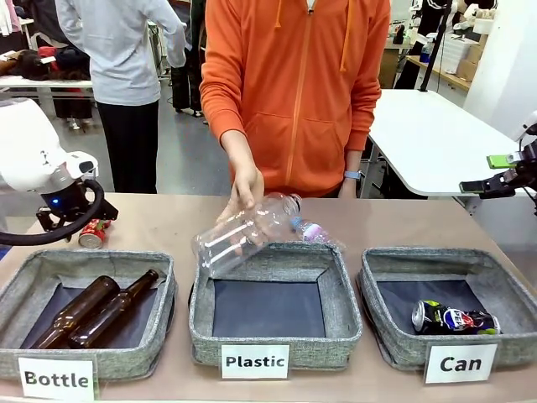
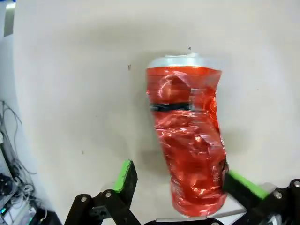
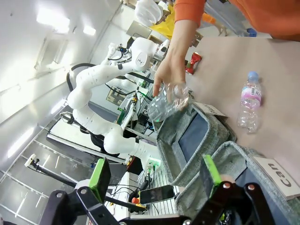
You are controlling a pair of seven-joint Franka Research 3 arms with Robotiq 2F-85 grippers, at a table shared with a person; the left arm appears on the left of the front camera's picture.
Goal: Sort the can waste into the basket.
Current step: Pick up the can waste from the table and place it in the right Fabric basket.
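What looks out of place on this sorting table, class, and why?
The dented red can lies on its side on the table behind the Bottle basket, between the fingers of the open left gripper, not in the Can basket with the dark can.

Place: robotics lab in an open-plan work hall.
Machinery: white robot arm at a brown work table.
Test layout: grey sorting baskets in a row, fronted by printed cards reading Bottle, Plastic, Can.
Furnishing: white tables behind, one at the back left piled with clothing; black stand.
Wiring: loose cables off the table's edge.
Lighting: ceiling strip lights.
Floor: bare grey floor.
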